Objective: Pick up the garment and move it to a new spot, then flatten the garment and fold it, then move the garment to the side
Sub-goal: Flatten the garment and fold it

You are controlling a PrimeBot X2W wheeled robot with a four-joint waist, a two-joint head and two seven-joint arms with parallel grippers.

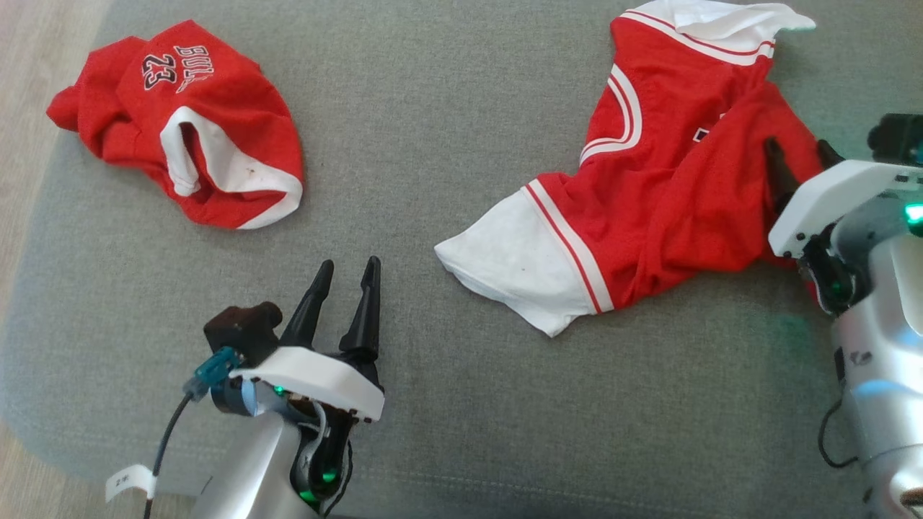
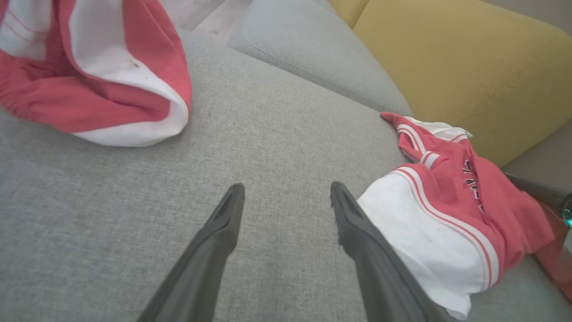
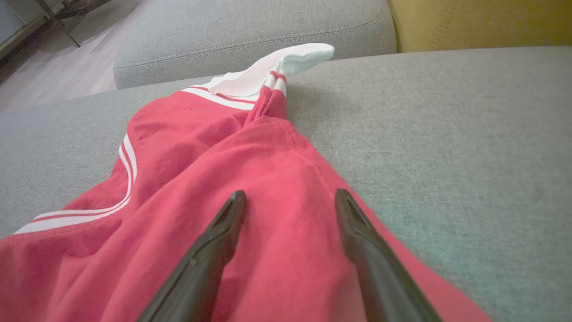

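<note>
A red and white jersey garment [image 1: 649, 194] lies rumpled on the right of the grey cushion [image 1: 418, 144], with a white panel at its near left end. My right gripper [image 1: 800, 162] stands open over its red right edge; in the right wrist view both fingers of this gripper [image 3: 290, 199] straddle red cloth [image 3: 214, 147], with nothing pinched. My left gripper [image 1: 350, 270] is open over bare cushion, left of the garment's white panel. The left wrist view has this gripper [image 2: 288, 192] beside that white panel [image 2: 429, 237].
A second red garment [image 1: 187, 122] printed with 23 lies bunched at the far left of the cushion, also in the left wrist view [image 2: 89, 80]. A yellow cushion [image 2: 456, 62] stands behind. Wooden floor [image 1: 36, 58] borders the cushion's left edge.
</note>
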